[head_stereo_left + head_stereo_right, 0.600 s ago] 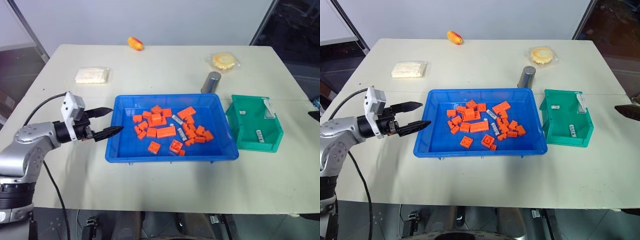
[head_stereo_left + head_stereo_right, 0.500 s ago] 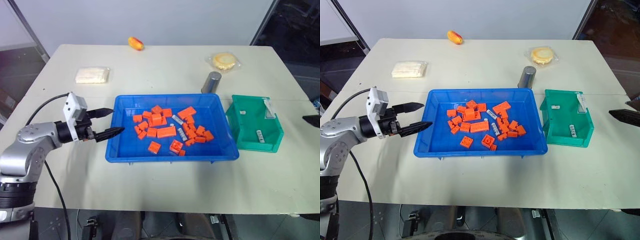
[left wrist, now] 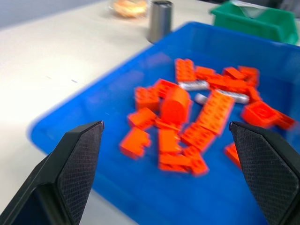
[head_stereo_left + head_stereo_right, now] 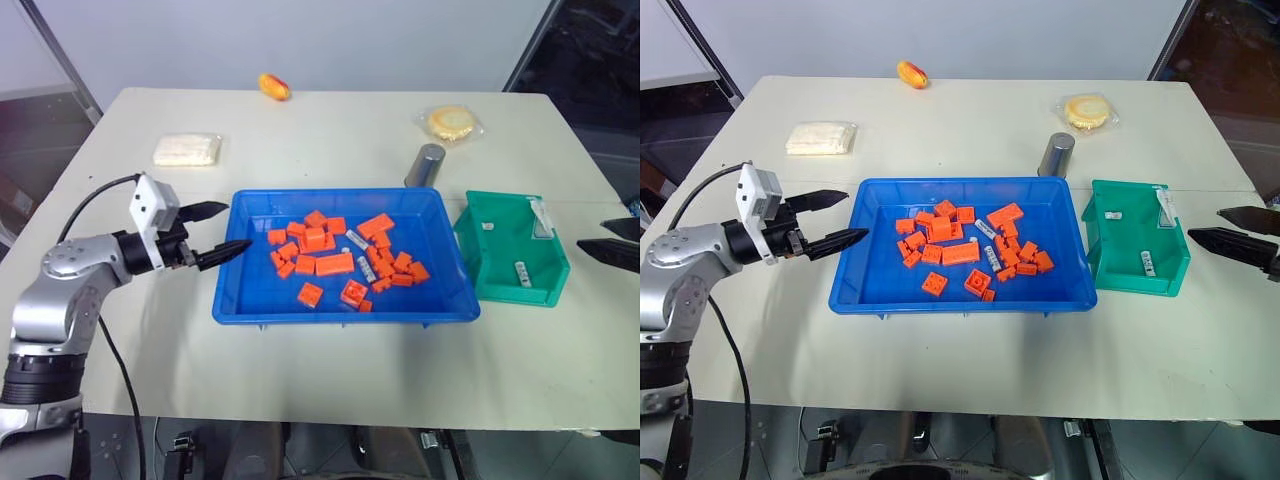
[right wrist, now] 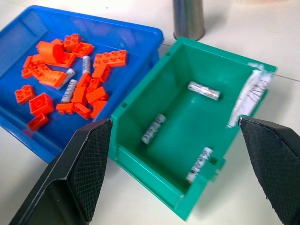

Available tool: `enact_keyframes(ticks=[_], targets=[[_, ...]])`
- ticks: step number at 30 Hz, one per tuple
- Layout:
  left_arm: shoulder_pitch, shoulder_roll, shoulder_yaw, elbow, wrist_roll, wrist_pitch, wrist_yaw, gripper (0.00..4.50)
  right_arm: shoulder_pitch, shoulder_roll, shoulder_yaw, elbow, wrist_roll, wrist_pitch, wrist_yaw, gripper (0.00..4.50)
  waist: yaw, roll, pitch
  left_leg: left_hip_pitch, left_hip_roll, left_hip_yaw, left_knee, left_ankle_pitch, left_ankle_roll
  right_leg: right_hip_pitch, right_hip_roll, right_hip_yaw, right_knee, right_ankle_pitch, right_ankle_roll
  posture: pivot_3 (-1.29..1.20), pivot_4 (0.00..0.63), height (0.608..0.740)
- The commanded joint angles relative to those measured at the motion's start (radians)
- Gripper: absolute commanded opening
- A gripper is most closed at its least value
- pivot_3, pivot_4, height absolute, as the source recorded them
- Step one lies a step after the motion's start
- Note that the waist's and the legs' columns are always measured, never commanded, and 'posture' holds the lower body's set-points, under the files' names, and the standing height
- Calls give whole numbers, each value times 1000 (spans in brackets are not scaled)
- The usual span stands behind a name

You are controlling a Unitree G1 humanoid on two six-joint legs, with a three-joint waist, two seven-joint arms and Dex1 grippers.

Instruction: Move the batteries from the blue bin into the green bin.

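The blue bin (image 4: 247,296) lies mid-table, holding orange bricks (image 4: 333,263) with batteries (image 4: 355,240) among them; more of these batteries (image 5: 70,90) lie between the bricks in the right wrist view. To its right stands the green bin (image 4: 497,196), with three batteries (image 5: 153,128) on its floor. My left gripper (image 4: 222,231) hovers open at the blue bin's left rim, pointing in over it, nothing between its fingers. My right gripper (image 4: 1205,223) is open and empty just right of the green bin, aimed at it.
A grey metal can (image 4: 424,165) stands behind the gap between the bins. Farther back lie a wrapped round yellow item (image 4: 449,122), a white packet (image 4: 186,150) and an orange-yellow object (image 4: 272,86). A white label (image 4: 538,216) leans inside the green bin.
My right gripper has come in from the right edge toward the green bin. My left gripper has shifted slightly toward the far side, still open at the blue bin's rim.
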Motion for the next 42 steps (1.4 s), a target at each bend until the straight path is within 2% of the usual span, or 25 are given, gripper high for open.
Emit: enact_keyframes(ticks=[1, 12, 14, 18, 22, 26, 34, 42], targets=[[-21, 0, 5, -1, 11, -24, 2, 4500, -16, -7, -27, -13, 20, -7, -9, 4412, 0, 0, 0, 0, 0, 0, 0, 0, 0, 0, 0, 0, 0, 0, 0, 0, 150, 740], [-9, 0, 12, -14, 11, -10, -3, 4500, -77, -6, 37, -12, 24, -28, -32, 4412, -2, 0, 0, 0, 0, 0, 0, 0, 0, 0, 0, 0, 0, 0, 0, 0, 150, 740], [-12, 3, 21, -7, 10, -8, 2, 4500, -141, -5, 81, -24, 29, -41, -53, 4412, -4, 0, 0, 0, 0, 0, 0, 0, 0, 0, 0, 0, 0, 0, 0, 0, 150, 740], [-10, 20, 48, 0, 16, -3, 24, 4500, -358, 26, 245, -122, 36, -51, -126, 4412, -21, 1, 0, 0, 0, 0, 1, 0, 0, -1, 0, 0, 1, 0, 0, 0, 150, 740], [33, 51, 110, -54, -24, 41, 45, 4500, -609, 127, 474, -166, -25, -65, -187, 4412, -32, 0, 1, 0, 2, -1, 0, 0, 0, -2, 1, 0, 2, 0, 0, 0, 150, 740], [90, 98, 145, -123, -55, 95, 38, 4500, -738, 232, 629, -174, -51, -73, -165, 4412, -23, 0, 1, -2, 2, -1, -1, 0, 0, -4, 1, 0, 2, 0, 0, 0, 150, 740], [179, 136, 220, -251, -122, 170, 57, 4500, -792, 407, 882, -162, -150, -142, -106, 4412, -18, -1, 1, -12, -1, -3, 3, 0, 0, -10, -3, -2, 3, 0, 0, 0, 150, 740], [200, 81, 185, -323, -159, 193, 107, 4500, -779, 576, 984, -23, -247, -230, -101, 4412, -22, -1, 1, -12, 0, -3, 4, 0, 0, -11, -2, -3, 5, 1, 0, 0, 150, 740]])
